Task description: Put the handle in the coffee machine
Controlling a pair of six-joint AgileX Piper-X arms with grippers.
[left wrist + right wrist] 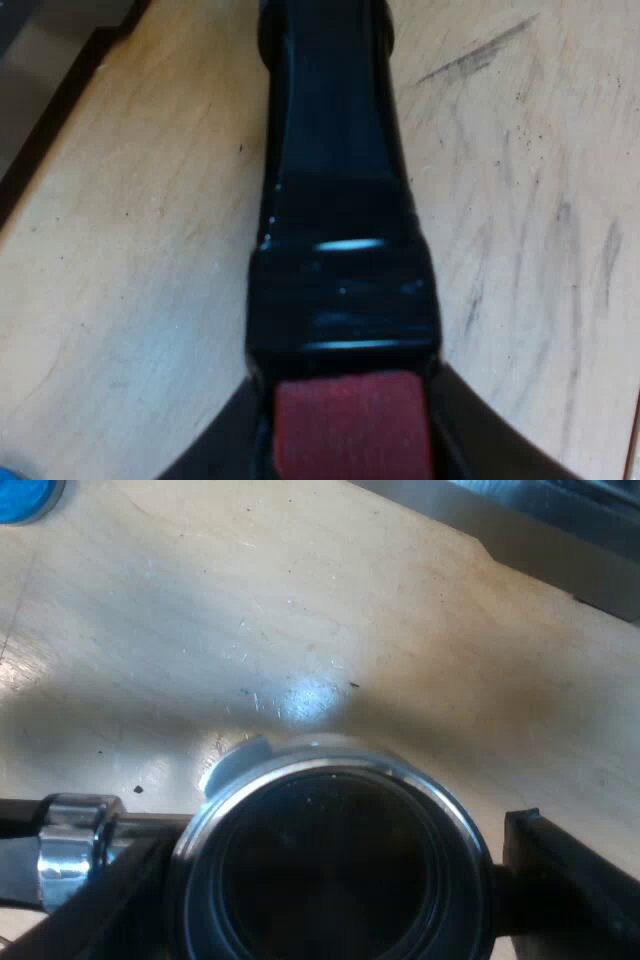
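Left wrist view: holder [330, 865] gripped at both ends over the surface [300, 610].
Left jaws closed on handle [340, 200] by its red end [345, 425]; right jaws clamped across the basket rim [330, 758]. Blue tamper [20, 498] lies well apart on the surface.

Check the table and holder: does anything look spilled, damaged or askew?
Nothing looks spilled or broken. The wooden table has dark scuffs and fine scratches that look like ordinary wear. The metal holder has a round, undented rim; its basket is too dark inside to judge.
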